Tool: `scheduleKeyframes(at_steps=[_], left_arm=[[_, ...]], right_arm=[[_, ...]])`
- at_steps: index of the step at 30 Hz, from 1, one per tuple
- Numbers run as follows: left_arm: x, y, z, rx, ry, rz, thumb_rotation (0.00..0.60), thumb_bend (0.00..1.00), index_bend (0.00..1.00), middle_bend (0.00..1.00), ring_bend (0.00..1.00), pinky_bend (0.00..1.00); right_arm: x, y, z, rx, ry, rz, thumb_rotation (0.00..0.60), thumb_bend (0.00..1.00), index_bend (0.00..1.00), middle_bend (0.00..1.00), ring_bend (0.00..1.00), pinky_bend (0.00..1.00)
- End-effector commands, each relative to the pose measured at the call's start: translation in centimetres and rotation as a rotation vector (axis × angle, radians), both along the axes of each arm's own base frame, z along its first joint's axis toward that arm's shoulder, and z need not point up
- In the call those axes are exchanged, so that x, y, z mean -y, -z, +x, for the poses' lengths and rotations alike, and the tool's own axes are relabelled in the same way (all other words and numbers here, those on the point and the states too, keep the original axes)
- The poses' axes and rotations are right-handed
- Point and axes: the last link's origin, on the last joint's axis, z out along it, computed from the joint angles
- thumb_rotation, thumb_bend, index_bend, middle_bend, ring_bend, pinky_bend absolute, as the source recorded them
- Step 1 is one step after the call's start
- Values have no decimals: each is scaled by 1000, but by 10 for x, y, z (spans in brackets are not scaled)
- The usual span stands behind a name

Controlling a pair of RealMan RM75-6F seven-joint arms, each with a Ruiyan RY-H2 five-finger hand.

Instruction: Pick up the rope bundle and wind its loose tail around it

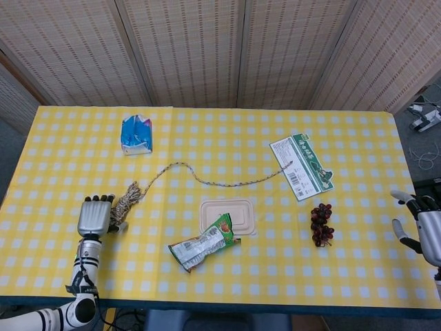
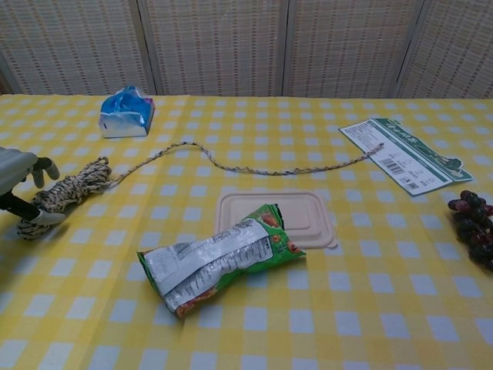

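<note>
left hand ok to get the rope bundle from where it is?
Probably yes. The left hand is already at the rope bundle, fingers around its near end, with nothing between them. Whether the grip has closed is unclear.
</note>
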Motion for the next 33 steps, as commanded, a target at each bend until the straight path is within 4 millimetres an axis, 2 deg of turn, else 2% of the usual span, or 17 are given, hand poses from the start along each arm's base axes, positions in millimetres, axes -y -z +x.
scheduleKeyframes(at_steps=[1, 9, 22, 33], left_arm=[[-4, 2, 0, 8, -13, 8, 321, 159, 337, 307, 282, 271], [-8, 2, -5, -11, -37, 5, 321, 158, 398, 319, 286, 271], [-12, 5, -8, 3, -51, 12, 362, 159, 508, 480, 377, 271], [-16, 3, -10, 48, -64, 31, 351, 169, 581, 593, 449, 271]], right_arm=[[0, 0, -1, 1, 2, 0, 600, 364, 265, 375, 336, 395], [-1, -1, -3, 1, 8, -3, 600, 365, 265, 375, 336, 395], [-1, 1, -6, 5, 16, 1, 600, 364, 265, 375, 336, 395], [-2, 0, -7, 8, 21, -1, 600, 364, 265, 375, 336, 395]])
